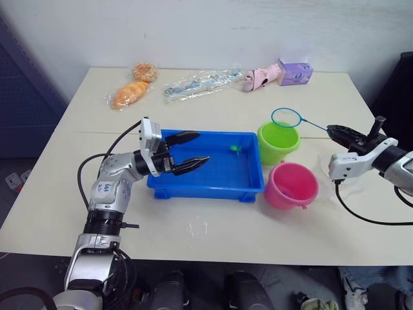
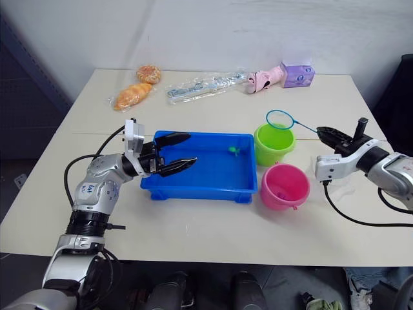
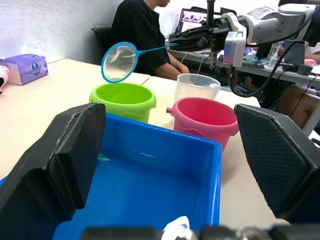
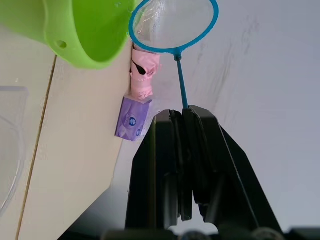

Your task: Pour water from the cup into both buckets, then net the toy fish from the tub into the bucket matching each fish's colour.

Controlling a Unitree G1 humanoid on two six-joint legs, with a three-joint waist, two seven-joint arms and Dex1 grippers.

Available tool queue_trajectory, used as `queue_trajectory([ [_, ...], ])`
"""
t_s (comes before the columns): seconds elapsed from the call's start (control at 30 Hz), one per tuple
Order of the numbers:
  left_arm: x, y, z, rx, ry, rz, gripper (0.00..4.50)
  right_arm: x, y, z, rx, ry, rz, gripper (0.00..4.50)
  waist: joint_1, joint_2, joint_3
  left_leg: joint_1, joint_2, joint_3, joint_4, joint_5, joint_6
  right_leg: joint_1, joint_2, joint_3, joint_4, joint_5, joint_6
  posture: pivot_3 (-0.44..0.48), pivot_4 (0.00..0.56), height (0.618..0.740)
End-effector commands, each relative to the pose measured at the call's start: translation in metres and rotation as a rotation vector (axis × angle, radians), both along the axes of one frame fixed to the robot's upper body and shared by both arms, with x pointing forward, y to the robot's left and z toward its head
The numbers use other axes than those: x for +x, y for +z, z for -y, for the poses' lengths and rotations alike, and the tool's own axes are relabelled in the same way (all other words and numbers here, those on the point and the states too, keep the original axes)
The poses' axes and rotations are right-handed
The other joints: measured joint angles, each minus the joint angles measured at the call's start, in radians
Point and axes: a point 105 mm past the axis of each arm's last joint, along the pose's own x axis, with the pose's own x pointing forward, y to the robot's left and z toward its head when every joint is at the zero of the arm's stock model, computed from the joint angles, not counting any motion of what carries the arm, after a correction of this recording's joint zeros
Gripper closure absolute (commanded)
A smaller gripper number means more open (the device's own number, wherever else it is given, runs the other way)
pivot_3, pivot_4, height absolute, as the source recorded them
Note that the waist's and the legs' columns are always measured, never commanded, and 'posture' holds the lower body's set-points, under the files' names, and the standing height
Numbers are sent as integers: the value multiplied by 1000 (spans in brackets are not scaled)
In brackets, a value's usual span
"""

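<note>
The blue tub (image 1: 206, 191) sits mid-table with one small green toy fish (image 1: 235, 149) near its far right corner. My left gripper (image 1: 203, 146) is open, hovering over the tub's left part with nothing between its fingers. Right of the tub stand the lime green bucket (image 1: 278, 142) and, nearer, the pink bucket (image 1: 292, 185). My right gripper (image 1: 332, 130) is shut on the net's thin handle, and the net's blue hoop (image 1: 286, 117) hangs just above the green bucket's far rim. The clear cup (image 3: 196, 89) stands behind the pink bucket in the left wrist view.
Along the table's far edge lie two bagged pastries (image 1: 132, 92), a clear plastic packet (image 1: 203, 82), a pink toy (image 1: 258, 77) and a purple tissue box (image 1: 295, 72). A seated person (image 3: 140, 35) shows beyond the table in the left wrist view.
</note>
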Motion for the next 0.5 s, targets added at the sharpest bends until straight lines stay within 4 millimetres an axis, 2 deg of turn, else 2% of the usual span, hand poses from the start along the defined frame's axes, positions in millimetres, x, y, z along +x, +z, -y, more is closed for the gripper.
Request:
queue_trajectory([
  [0.03,1,11,-12,24,15,54,72,-7,40,-21,328,86,-2,4500,-3,0,0,0,0,0,0,0,0,0,0,0,0,0,0,0,150,740],
  [0.07,1,10,-15,30,19,53,72,-8,41,-26,371,101,-34,4500,-5,0,0,0,0,0,0,0,0,0,1,0,0,0,0,0,150,740],
  [0.1,2,9,-21,46,29,49,72,-8,46,-36,494,117,-95,4500,-4,0,0,0,1,0,0,0,0,0,1,0,0,0,0,0,150,740],
  [0.13,4,7,-30,65,44,39,72,-8,46,-46,724,110,-237,4500,-3,0,0,0,1,-1,0,0,0,0,1,0,0,0,0,0,150,740],
  [0.2,5,5,-41,93,62,29,72,-17,31,-75,1014,130,-574,4500,-1,0,0,0,3,-1,0,0,0,1,2,0,0,0,0,0,150,740],
  [0.23,6,5,-44,101,66,29,72,-23,24,-87,1081,128,-697,4500,2,0,0,0,3,-3,0,0,0,1,2,-1,1,0,0,0,150,740],
  [0.33,7,5,-51,112,75,31,72,-40,13,-113,1153,109,-912,4500,7,0,0,-1,3,-5,0,-1,1,2,1,-3,-1,0,-1,0,150,740],
  [0.4,7,5,-55,123,79,33,72,-58,-3,-136,1222,92,-1141,4500,12,0,0,-1,1,-6,1,-2,3,2,-2,-4,-1,0,-1,0,150,740],
  [0.5,6,4,-58,138,78,35,72,-57,-16,-148,1311,-13,-1178,4500,14,-1,0,-2,1,-6,0,-2,4,3,-3,-4,-3,1,-1,0,150,740],
])
